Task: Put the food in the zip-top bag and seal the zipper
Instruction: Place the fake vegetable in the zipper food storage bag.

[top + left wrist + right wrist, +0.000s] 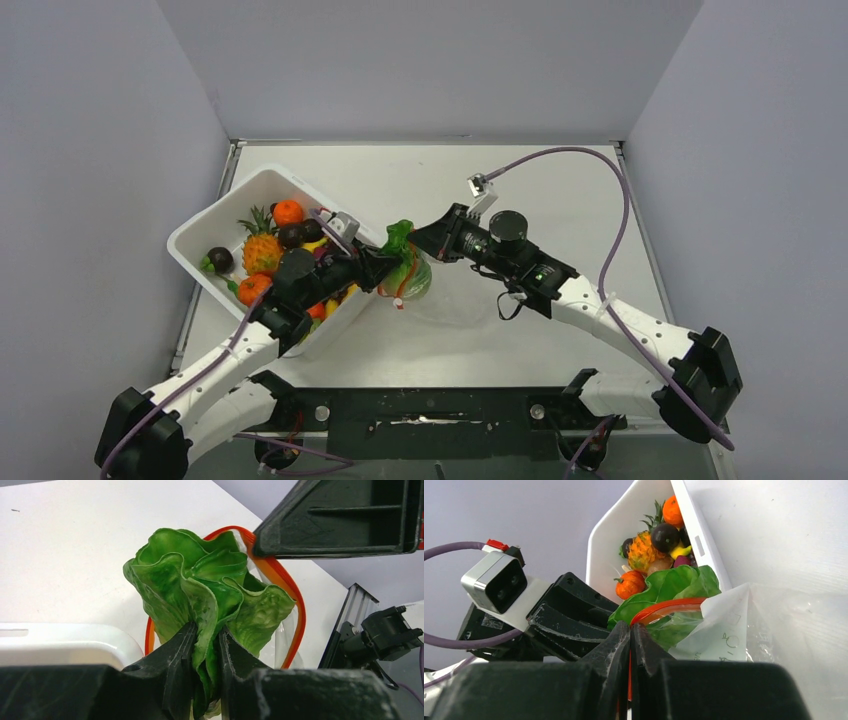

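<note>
- Surface [560, 200]: white, walled on three sides; action is just left of centre.
- White tub [215, 215]: at 9 o'clock from centre, set at an angle, left arm reaching over its near corner.
- Zip-top bag [415, 280]: clear and crinkly, just beside the tub's 3 o'clock corner, mouth held up off the surface.
- Left tool [385, 268]: in from 8 o'clock, narrow, clamped on the lettuce's stem end.
- Right tool [425, 240]: in from 3 o'clock, fingers pressed together on the bag's mouth edge at the zipper.
- Lettuce [200, 580]: at the bag mouth, frilled top sticking out; right wrist view shows green through the plastic below the strip.
- Zipper [285, 580]: red-orange strip, open, looping round the lettuce.
- Pineapple [262, 250], orange [288, 211], dark plum [220, 259]: in the tub with other small pieces.
</note>
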`<action>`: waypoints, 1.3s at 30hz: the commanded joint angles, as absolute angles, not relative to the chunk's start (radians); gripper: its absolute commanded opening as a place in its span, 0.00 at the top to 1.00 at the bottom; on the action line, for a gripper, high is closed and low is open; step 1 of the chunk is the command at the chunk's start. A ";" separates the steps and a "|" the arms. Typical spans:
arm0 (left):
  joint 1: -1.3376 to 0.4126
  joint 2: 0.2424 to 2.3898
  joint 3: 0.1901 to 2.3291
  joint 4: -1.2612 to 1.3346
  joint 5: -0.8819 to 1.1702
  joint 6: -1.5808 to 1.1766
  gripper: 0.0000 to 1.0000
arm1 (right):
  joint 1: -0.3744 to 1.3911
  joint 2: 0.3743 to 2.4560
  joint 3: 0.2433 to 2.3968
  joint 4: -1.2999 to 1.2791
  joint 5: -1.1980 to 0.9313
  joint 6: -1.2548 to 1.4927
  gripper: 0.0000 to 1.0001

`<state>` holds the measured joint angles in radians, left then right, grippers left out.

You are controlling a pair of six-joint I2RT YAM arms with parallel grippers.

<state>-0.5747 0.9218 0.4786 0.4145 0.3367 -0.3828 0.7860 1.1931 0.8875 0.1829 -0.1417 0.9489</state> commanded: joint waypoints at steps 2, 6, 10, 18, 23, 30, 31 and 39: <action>-0.585 0.919 0.538 0.412 0.434 -0.394 0.82 | 0.788 1.219 0.975 0.195 -0.170 0.901 1.00; -0.585 0.918 0.601 0.307 0.414 -0.422 0.60 | 0.775 1.186 0.964 0.146 -0.148 0.873 1.00; -0.585 0.922 0.690 0.210 0.398 -0.486 0.46 | 0.769 1.107 0.897 0.124 -0.084 0.882 1.00; -0.584 0.888 0.764 0.116 0.389 -0.593 0.39 | 0.742 0.988 0.771 0.169 -0.063 0.948 1.00; -0.583 0.836 0.787 -0.005 0.286 -0.620 0.45 | 0.703 0.895 0.769 0.124 -0.077 0.948 1.00; -0.585 0.824 0.789 -0.104 0.271 -0.682 0.53 | 0.678 0.790 0.757 0.102 -0.076 1.009 1.00; -0.584 0.823 0.781 -0.096 0.277 -0.708 0.53 | 0.676 0.780 0.763 0.098 -0.070 1.015 1.00; -0.587 0.807 0.732 -0.050 0.278 -0.897 0.59 | 0.676 0.779 0.843 0.084 -0.049 1.016 1.00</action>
<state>-0.5819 0.8284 0.7284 -0.0738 0.2649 -0.7681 0.6811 0.7795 0.7605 0.0334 -0.0689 1.0046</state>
